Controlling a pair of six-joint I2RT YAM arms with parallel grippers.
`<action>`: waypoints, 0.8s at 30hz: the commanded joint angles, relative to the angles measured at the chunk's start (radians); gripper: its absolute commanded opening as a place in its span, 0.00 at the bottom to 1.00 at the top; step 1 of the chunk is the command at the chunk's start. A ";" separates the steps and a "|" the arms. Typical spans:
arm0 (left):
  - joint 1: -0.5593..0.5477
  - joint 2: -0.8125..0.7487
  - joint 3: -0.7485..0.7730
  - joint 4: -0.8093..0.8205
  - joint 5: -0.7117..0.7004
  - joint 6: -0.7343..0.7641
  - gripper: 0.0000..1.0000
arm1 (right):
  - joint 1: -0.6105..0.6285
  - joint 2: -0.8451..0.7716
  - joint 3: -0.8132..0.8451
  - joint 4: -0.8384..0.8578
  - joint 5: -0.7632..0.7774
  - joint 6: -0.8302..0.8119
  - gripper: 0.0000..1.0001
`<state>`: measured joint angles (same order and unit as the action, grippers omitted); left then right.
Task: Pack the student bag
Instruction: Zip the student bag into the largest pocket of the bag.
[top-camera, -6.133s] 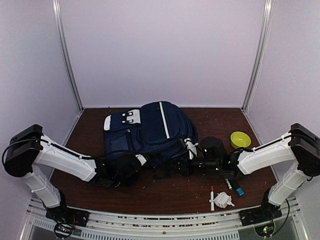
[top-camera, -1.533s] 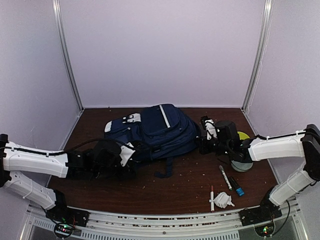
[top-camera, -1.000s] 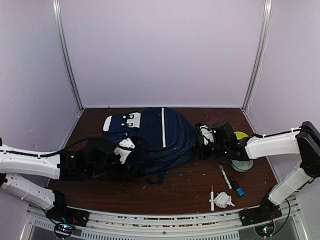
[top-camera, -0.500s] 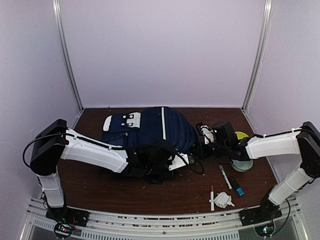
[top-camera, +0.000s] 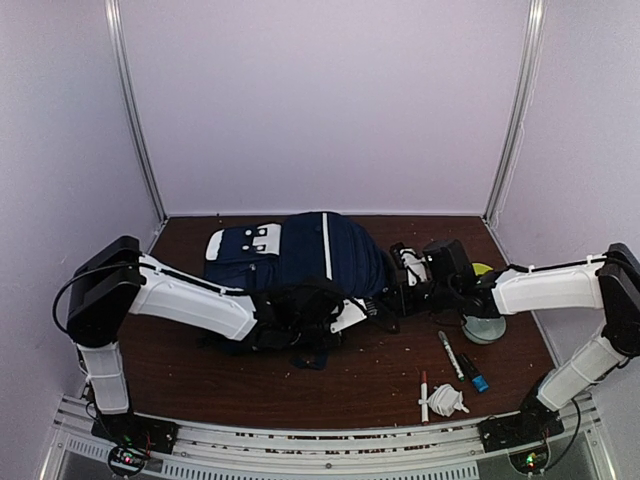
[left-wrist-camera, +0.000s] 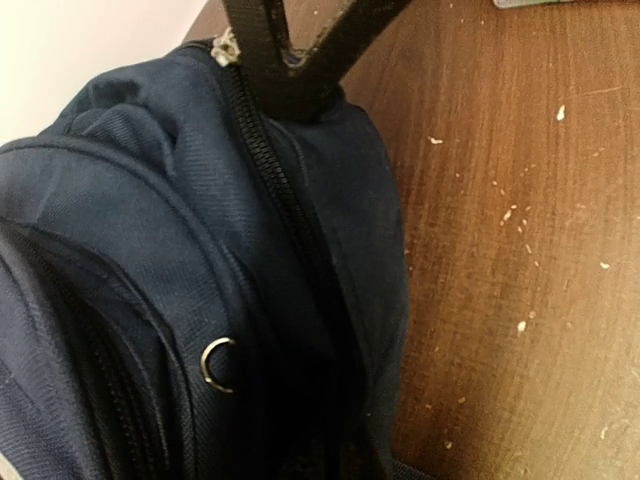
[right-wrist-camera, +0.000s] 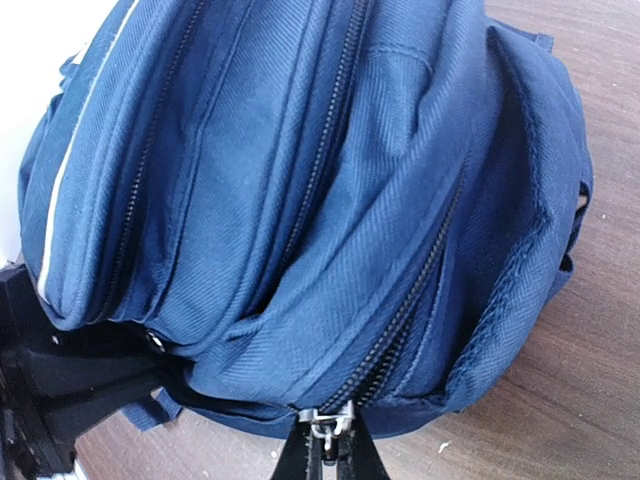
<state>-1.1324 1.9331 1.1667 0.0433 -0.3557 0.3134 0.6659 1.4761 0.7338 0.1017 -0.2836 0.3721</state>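
The student bag (top-camera: 300, 255), navy with a thin white stripe, lies on its side mid-table. My left arm reaches across its front, and my left gripper (top-camera: 379, 310) is pressed low against the bag's right end. The left wrist view shows bag fabric (left-wrist-camera: 150, 250), a zipper and a metal ring (left-wrist-camera: 218, 363). My own fingers are hidden there, so any pinched fabric does not show. My right gripper (right-wrist-camera: 333, 447) is shut on the metal zipper pull (right-wrist-camera: 331, 424) at the bag's right end (top-camera: 385, 280). The right gripper's dark fingers (left-wrist-camera: 300, 55) show at the top of the left wrist view.
Right of the bag, a yellow-green bowl (top-camera: 484, 269) peeks from behind my right arm, with a grey bowl (top-camera: 486, 331) beside it. Two markers (top-camera: 449, 352) (top-camera: 472, 376), a thin pen (top-camera: 424, 394) and a bundled white cord (top-camera: 448, 400) lie at the front right.
My left arm has swung from the bag's left side across its front to the right end, and its gripper has closed. The right gripper has stayed on the zipper pull.
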 joint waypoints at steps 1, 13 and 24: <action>0.056 -0.111 -0.131 -0.041 -0.034 -0.034 0.00 | -0.034 -0.052 0.068 -0.135 0.100 -0.057 0.00; -0.051 -0.342 -0.353 -0.153 0.084 -0.084 0.00 | -0.183 -0.038 0.239 -0.462 0.376 -0.243 0.00; -0.057 -0.518 -0.440 -0.209 0.183 -0.103 0.00 | -0.229 0.137 0.467 -0.511 0.279 -0.283 0.00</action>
<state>-1.1748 1.4834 0.7933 0.0696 -0.2317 0.2394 0.5419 1.5936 1.1549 -0.4309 -0.2276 0.0883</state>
